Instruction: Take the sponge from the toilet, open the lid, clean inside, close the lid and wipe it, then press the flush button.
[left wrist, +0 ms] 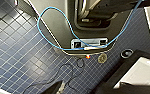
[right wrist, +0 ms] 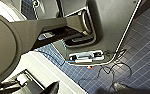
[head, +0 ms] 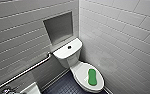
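Lying lengthwise, the sponge [head: 92,77] rests on the closed lid [head: 82,71].

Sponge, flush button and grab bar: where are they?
sponge [head: 92,77], head view, middle of its green top.
flush button [head: 69,47], head view, its dark centre.
grab bar [head: 21,73], head view, midway along the metal rail.

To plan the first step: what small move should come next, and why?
Probably reach an arm toward the green sponge. It lies flat and untouched on the closed lid of the toilet, and the lid cannot be opened before the sponge is lifted.
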